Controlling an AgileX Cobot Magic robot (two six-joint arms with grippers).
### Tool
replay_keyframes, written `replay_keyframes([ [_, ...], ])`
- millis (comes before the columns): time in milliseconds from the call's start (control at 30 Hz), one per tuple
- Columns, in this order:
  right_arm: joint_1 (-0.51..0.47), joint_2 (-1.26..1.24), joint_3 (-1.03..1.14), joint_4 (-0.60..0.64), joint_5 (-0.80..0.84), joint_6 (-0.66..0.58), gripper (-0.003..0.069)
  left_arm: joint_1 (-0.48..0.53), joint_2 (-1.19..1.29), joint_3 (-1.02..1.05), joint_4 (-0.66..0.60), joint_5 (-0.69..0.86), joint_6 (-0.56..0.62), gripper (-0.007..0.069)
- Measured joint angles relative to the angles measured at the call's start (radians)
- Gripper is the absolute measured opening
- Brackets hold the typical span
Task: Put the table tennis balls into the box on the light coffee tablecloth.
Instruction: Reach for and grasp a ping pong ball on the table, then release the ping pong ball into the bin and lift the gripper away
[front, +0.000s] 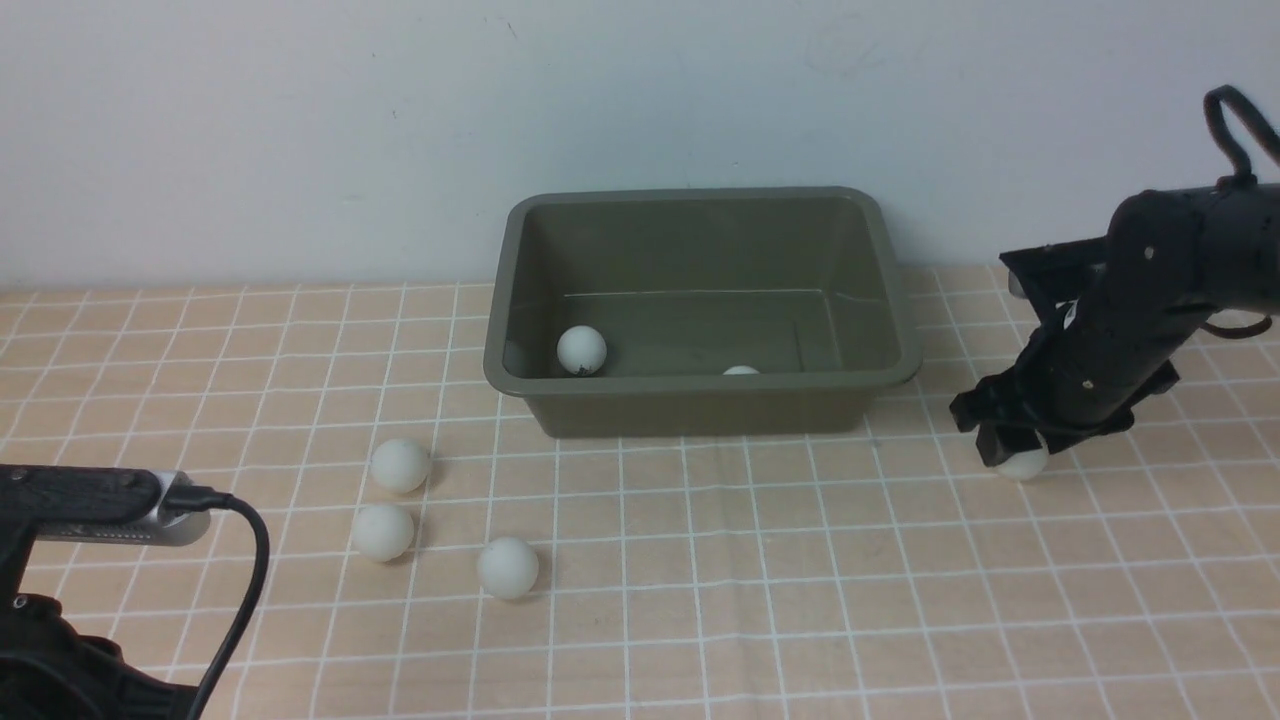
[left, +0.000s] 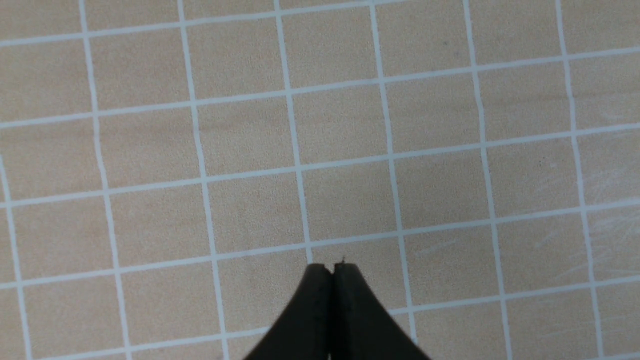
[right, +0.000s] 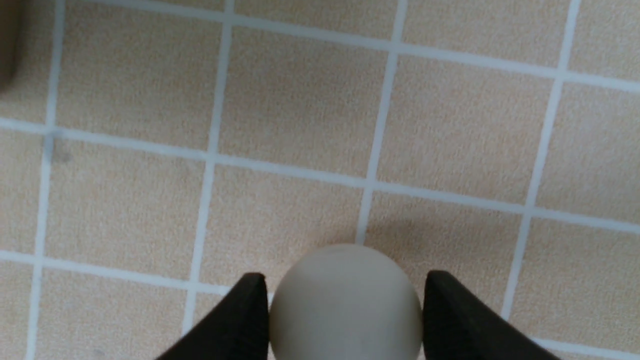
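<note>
Left fingers (left: 332, 285) are pressed together up front, 3 balls (front: 507, 568) lie loose on the cloth (front: 760, 600); right fingers (right: 235, 325) pinch a 4th ball (right: 345, 305) on the cloth right of the box (front: 700, 410), so squeeze gently, lift straight up, clear the rim & drop it by the 2 balls (front: 581, 350) inside.

No text, label, brand, number or sign can be read in any of the three views. A small dark mark (front: 579, 372) is seen at the lower edge of the small matte white plastic ball (front: 581, 348) that lies inside the rectangular olive-green plastic tub (front: 700, 405), but it is too small and too blurred to be read. On the peach-tan cloth (front: 760, 560) only a grid of thin white lines is printed.
</note>
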Motion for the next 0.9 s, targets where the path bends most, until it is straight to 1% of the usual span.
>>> replay_keyframes([
  [267,0.000,0.000,-0.002,0.000,0.007,0.000,0.0361,0.000,0.000,0.000,0.000,0.000,0.000,-0.0069],
  [400,0.000,0.000,-0.042,-0.004,0.079,0.000,0.0361,0.000,0.000,0.000,0.000,0.000,0.000,-0.0069],
  [433,0.000,0.000,-0.088,-0.014,0.136,-0.001,0.0361,0.000,0.000,0.000,0.000,0.000,0.000,-0.0069],
  [533,0.000,0.000,-0.194,-0.028,0.236,0.000,0.0361,0.000,0.000,0.000,0.000,0.000,0.001,-0.0069],
  [600,0.000,0.000,-0.249,-0.035,0.271,0.001,0.0361,0.000,0.000,0.000,0.000,0.000,0.001,-0.0069],
  [667,0.002,0.000,-0.379,-0.028,0.352,0.002,0.0360,0.000,0.000,0.000,0.000,0.000,0.001,-0.0069],
  [800,0.036,0.000,-0.538,0.041,0.399,-0.013,0.0360,0.000,0.000,0.000,0.000,0.000,0.001,-0.0069],
  [900,0.106,0.010,-0.630,0.103,0.373,-0.063,0.0360,0.000,0.000,0.000,0.000,-0.002,0.001,-0.0069],
])
